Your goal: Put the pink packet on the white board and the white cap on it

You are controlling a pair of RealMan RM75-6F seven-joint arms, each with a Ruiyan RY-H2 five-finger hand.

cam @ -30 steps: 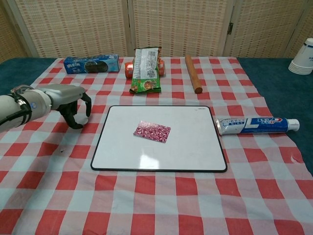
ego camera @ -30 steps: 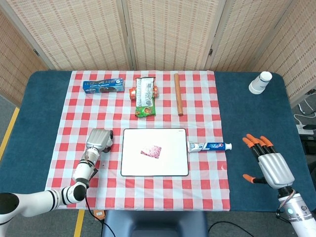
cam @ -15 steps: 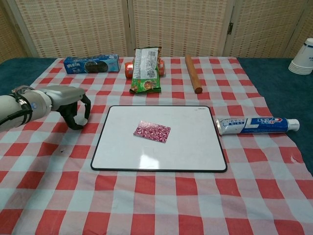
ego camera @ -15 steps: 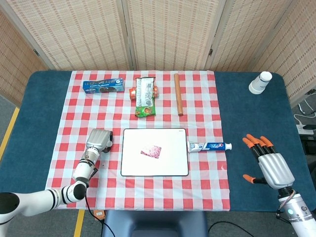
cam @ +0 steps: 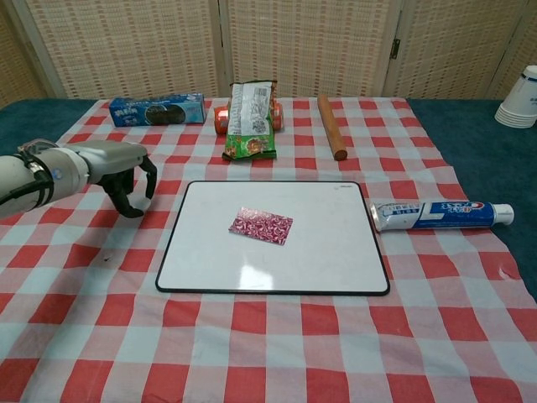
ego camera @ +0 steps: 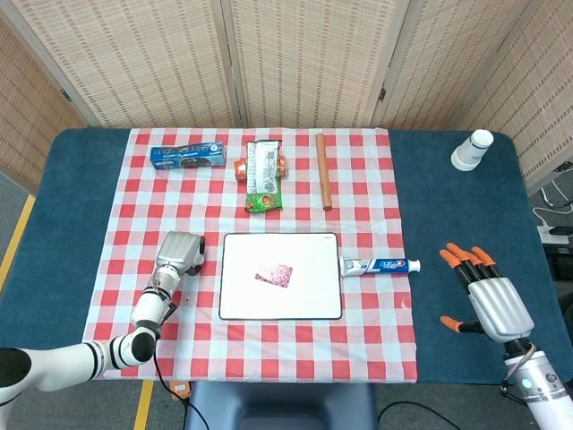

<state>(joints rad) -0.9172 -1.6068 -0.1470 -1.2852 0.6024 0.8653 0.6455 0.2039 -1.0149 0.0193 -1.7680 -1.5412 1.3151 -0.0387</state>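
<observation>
The pink packet (ego camera: pixel 274 275) (cam: pixel 262 225) lies flat near the middle of the white board (ego camera: pixel 309 303) (cam: pixel 336 269), untouched. A white cup stack (ego camera: pixel 471 150) (cam: pixel 517 99) stands far back right on the blue cloth. The toothpaste tube (ego camera: pixel 382 265) (cam: pixel 436 214), with a white cap (cam: pixel 504 213) on its right end, lies just right of the board. My left hand (ego camera: pixel 179 254) (cam: pixel 124 173) hovers left of the board, fingers hanging down in a loose claw, holding nothing. My right hand (ego camera: pixel 486 299) rests at the front right with fingers spread and empty; the chest view does not show it.
Along the back of the checked cloth lie a blue biscuit box (ego camera: pixel 187 157) (cam: pixel 158 110), a green snack bag (ego camera: pixel 262 176) (cam: pixel 251 117) over an orange can (cam: pixel 221 118), and a wooden rolling pin (ego camera: pixel 322 169) (cam: pixel 331 125).
My left hand has risen slightly. The packet, the board and the right hand have not moved.
</observation>
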